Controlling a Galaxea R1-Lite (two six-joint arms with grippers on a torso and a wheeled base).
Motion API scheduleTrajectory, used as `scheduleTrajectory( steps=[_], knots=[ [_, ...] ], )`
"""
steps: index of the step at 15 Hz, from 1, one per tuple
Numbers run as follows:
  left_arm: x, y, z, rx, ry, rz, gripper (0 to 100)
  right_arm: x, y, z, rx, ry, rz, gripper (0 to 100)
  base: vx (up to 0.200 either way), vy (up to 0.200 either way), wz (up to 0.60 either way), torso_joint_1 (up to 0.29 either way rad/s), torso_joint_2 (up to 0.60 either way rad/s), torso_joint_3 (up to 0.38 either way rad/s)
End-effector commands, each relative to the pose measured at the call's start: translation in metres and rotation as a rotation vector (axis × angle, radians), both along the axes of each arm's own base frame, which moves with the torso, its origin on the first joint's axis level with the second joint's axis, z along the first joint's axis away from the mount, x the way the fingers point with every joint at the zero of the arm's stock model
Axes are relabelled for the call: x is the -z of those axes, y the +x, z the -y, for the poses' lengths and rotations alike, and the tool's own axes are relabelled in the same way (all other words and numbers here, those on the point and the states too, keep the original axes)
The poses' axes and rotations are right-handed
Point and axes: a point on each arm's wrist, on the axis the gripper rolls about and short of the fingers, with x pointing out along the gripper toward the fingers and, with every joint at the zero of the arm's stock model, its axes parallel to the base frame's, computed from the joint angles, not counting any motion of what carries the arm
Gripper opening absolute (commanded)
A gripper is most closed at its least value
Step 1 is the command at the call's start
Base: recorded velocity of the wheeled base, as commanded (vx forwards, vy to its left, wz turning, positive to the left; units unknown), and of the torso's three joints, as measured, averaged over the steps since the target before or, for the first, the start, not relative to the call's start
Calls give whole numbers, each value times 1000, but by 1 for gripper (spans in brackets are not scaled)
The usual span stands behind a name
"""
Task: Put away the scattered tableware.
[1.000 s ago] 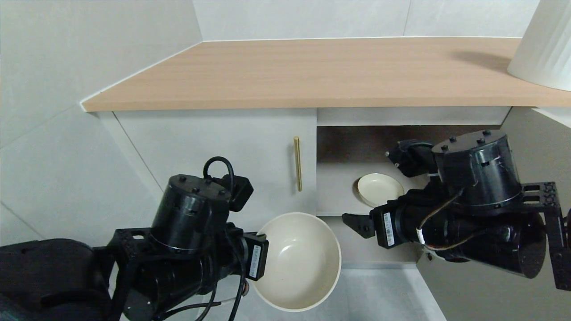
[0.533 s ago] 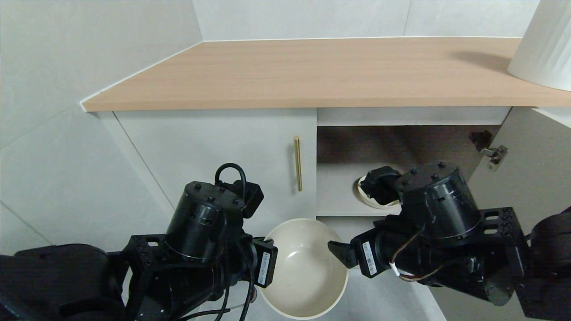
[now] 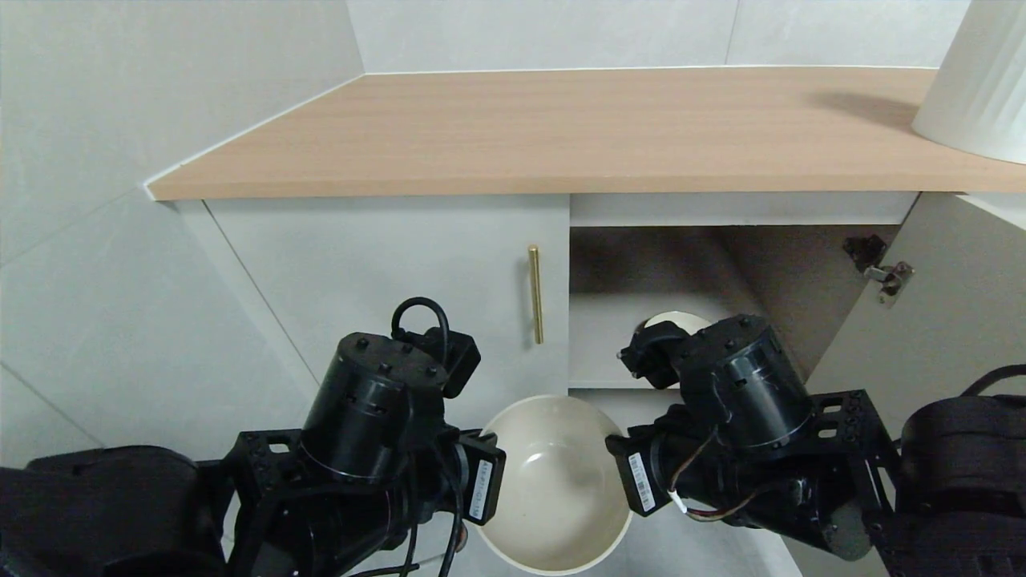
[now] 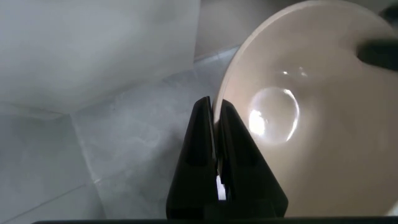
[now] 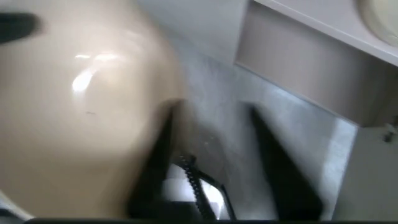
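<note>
A large cream bowl (image 3: pixel 553 489) hangs low in front of the cabinet, and my left gripper (image 3: pixel 483 487) is shut on its left rim. The left wrist view shows the two fingers pinching that rim (image 4: pixel 214 107), with the bowl (image 4: pixel 311 124) tilted beyond them. My right gripper (image 3: pixel 619 461) is open at the bowl's right rim. In the right wrist view one finger (image 5: pixel 163 134) lies against the bowl (image 5: pixel 81 99); the other stands clear over the floor. A small cream plate (image 3: pixel 677 319) lies on the cabinet shelf (image 3: pixel 601 336), partly hidden by my right arm.
The wooden countertop (image 3: pixel 561 128) runs above the cabinet. The left door (image 3: pixel 385 264) is closed and has a brass handle (image 3: pixel 535 294). The right door (image 3: pixel 930 320) swings open to the right. A white ribbed object (image 3: pixel 978 80) stands on the counter's right end.
My right arm has come down and left out of the cabinet opening to the bowl's right rim, covering most of the plate. The left arm and bowl shifted slightly right and lower.
</note>
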Motion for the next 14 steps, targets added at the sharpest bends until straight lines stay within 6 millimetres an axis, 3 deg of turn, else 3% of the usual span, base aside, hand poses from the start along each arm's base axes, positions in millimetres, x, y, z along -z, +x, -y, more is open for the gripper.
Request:
scheduleTrajectory(
  steps=[1,8,9,13,14],
  knots=[
    [2,0,-1,-3,8,-5,0,2,1,0,4,-9,-5,0,0,0,0,0,0,0],
    [3,-1,-2,-6,18,-6,0,3,-1,-1,-2,-11,-7,0,0,0,0,0,0,0],
    [3,-1,-2,-8,15,-4,100,3,-1,-1,-1,-11,-5,0,0,0,0,0,0,0],
    [-1,-1,-1,-14,-5,18,100,-1,2,2,16,0,5,0,0,0,0,0,0,0],
    [-2,0,-2,-25,-4,26,100,-1,10,8,66,3,6,0,0,0,0,0,0,0]
  ],
)
